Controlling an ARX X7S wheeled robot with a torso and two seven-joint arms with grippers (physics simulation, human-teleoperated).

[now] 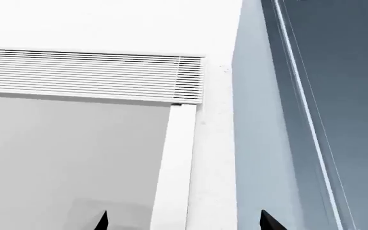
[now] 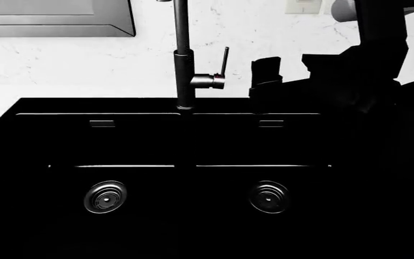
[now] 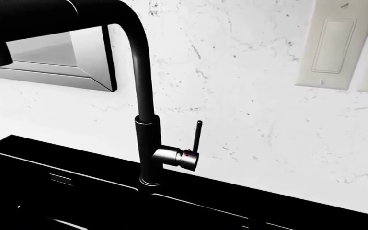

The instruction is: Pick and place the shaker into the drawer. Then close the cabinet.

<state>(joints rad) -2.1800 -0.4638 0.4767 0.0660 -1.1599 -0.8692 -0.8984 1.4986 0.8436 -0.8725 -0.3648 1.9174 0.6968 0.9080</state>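
Observation:
The shaker, the drawer and the cabinet are out of view in all three views. My left gripper (image 1: 184, 223) shows only as two black fingertips (image 1: 101, 221) set wide apart, open, with nothing between them; it points up at a white wall. It does not show in the head view. My right gripper (image 2: 266, 75) is a dark shape held above the back rim of the black sink (image 2: 20, 108), just right of the faucet (image 2: 184, 65). Its fingers do not stand out against the black sink in the right wrist view.
The black double sink fills the head view, with two drains (image 2: 105, 196) and a faucet lever (image 2: 223, 59). Behind it is a white marbled wall (image 3: 248, 96) with a switch plate (image 3: 334, 43). The left wrist view shows a vent grille (image 1: 88, 74) and a pale blue-grey panel (image 1: 260, 120).

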